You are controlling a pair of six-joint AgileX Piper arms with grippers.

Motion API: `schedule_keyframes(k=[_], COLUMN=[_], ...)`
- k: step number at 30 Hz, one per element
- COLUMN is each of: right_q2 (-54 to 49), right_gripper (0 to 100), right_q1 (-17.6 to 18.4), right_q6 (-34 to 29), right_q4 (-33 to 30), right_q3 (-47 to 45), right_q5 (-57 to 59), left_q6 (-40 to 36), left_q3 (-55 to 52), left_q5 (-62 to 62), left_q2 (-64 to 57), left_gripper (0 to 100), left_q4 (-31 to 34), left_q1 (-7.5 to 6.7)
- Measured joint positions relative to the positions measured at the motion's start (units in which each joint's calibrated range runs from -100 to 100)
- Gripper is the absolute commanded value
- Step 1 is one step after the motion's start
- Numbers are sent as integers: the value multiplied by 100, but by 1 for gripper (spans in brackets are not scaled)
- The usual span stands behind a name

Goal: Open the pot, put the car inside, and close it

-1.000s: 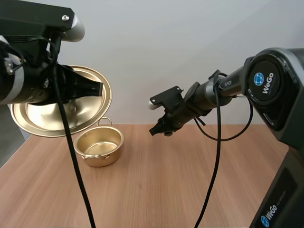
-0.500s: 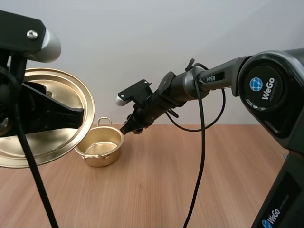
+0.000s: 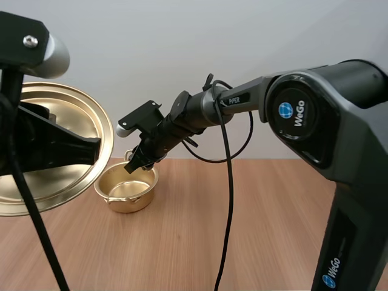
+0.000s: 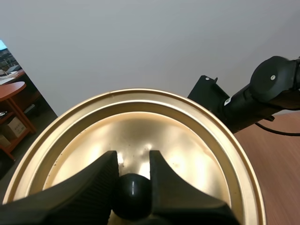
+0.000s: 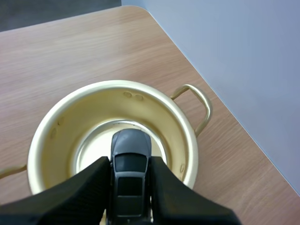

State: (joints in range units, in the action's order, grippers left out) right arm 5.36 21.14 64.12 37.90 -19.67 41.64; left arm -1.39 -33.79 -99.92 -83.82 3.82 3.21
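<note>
Within the last second the right gripper has swung from open space over the middle of the table across to the pot; it now hangs just above the pot's mouth, tipped down toward it. Its fingers pinch the car by the sides, nose pointing away from the wrist; straight beneath the fingertips lies the bare bottom of the pot, with one handle just beyond them and the rim all around. The car is not yet touching the pot as far as I can judge; it looks held a little above the rim.

The left gripper has shifted too, drawing farther off to the side; its fingers clamp the black knob of the lid, which stands tilted on edge with the inside facing away from the wrist, well clear of the pot.

So the opening step is done and the carry is finished; what remains, I judge, is a short drop and a release, keeping the car centred so it does not catch the rim; then the lid can come back over.
</note>
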Motion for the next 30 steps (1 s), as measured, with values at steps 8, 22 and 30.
schedule_keyframes(k=[8, 22, 30], right_q2=[837, 1269, 1376], right_gripper=[0, 0, 0], right_q1=[15, 375, 385], right_q6=[0, 145, 145], right_q4=[0, -1, -12], right_q3=[476, 543, 543], right_q5=[338, -132, -804], left_q6=[0, 85, 96], left_q3=[0, 0, 0], left_q5=[0, 0, 0], left_q2=[0, 0, 0], left_gripper=[0, 0, 0], left_q4=[-11, -11, -11], left_q1=[8, 48, 48])
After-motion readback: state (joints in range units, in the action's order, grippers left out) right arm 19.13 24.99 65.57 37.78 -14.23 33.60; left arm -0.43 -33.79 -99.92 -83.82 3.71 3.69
